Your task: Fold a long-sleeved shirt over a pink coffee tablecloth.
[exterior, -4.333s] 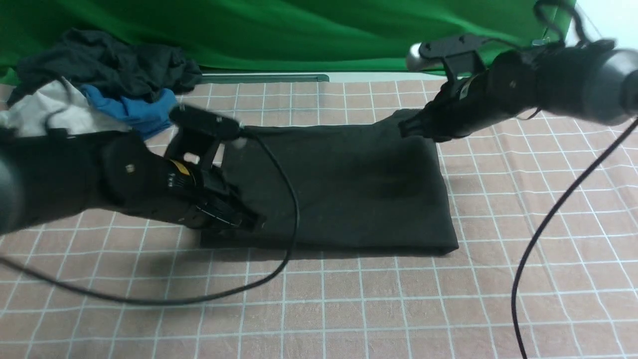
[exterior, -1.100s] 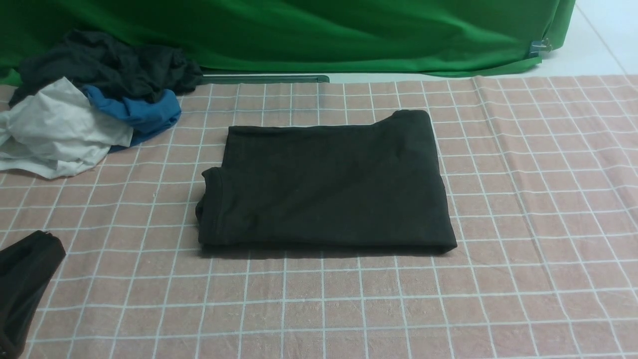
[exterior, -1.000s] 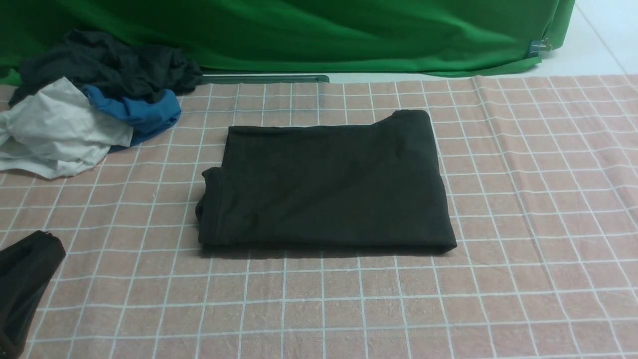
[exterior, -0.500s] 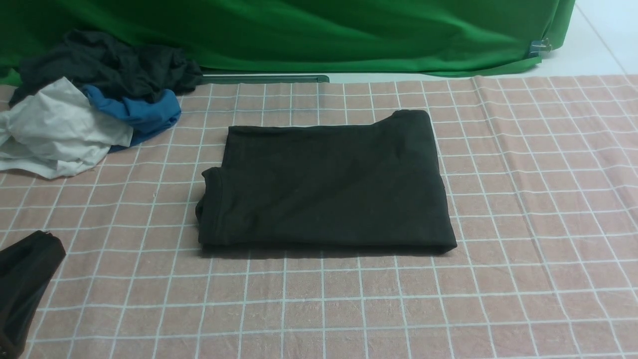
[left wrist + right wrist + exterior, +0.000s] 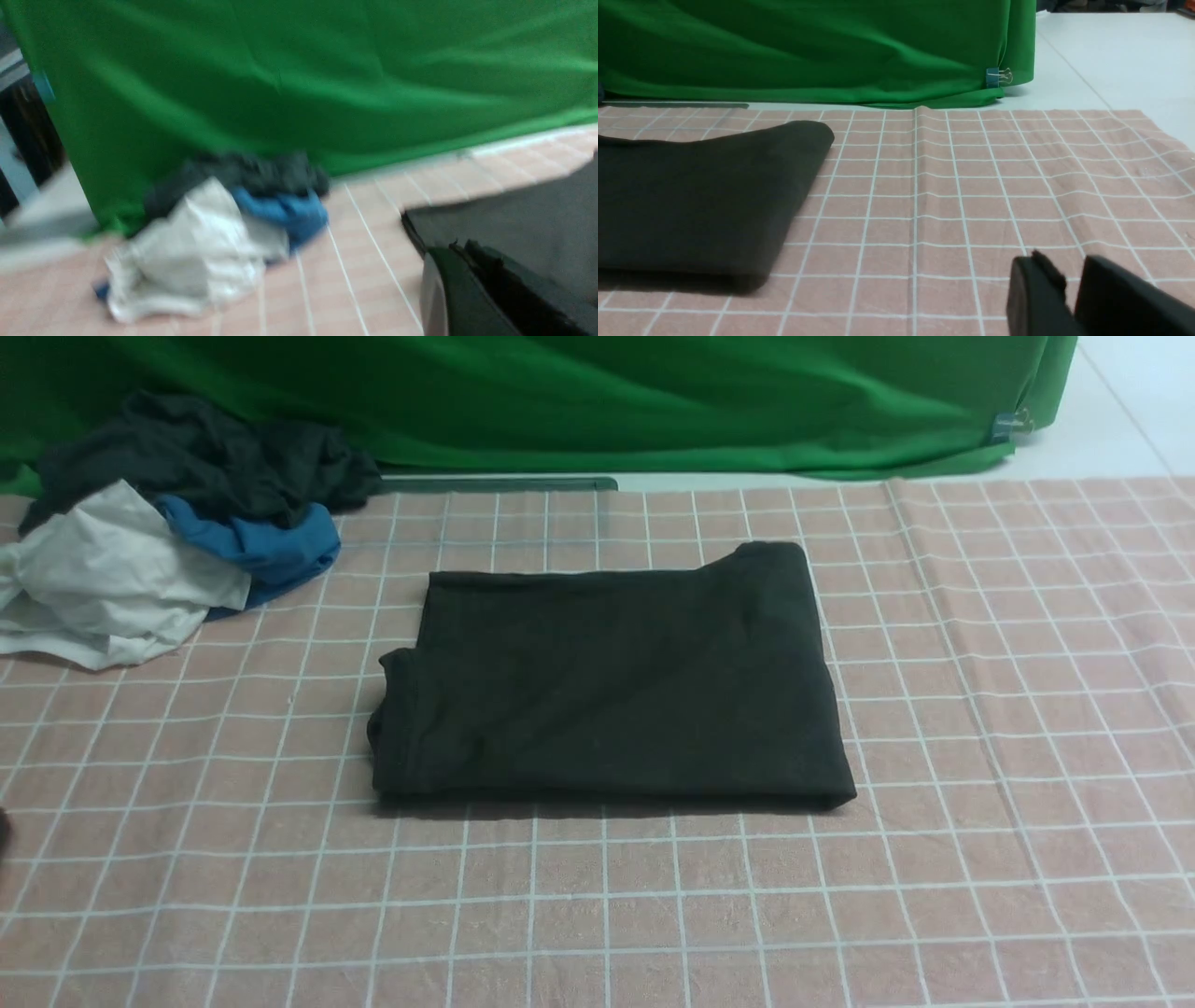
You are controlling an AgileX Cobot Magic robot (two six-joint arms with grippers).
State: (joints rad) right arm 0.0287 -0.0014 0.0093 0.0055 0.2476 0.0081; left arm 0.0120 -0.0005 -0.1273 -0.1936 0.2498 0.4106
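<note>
The long-sleeved shirt (image 5: 616, 681) lies folded into a flat black rectangle in the middle of the pink coffee tablecloth (image 5: 980, 709). Neither gripper shows in the front view. In the left wrist view my left gripper (image 5: 460, 247) is shut with nothing in it, and the shirt's edge (image 5: 514, 210) lies just beyond it. In the right wrist view my right gripper (image 5: 1069, 266) hovers over bare tablecloth (image 5: 971, 186) with a narrow gap between its jaws. It holds nothing and stays clear of the shirt's corner (image 5: 700, 196).
A heap of black, blue and white garments (image 5: 168, 532) sits at the back left, also visible in the left wrist view (image 5: 224, 224). A green backdrop cloth (image 5: 560, 401) hangs along the back. The bare white tabletop (image 5: 1111, 56) shows past the tablecloth's far right edge.
Both arms, which were on the shirt a few seconds ago, have all but left the front view. The last dark part of the left arm has slipped off the lower left edge. The shirt has not moved.
</note>
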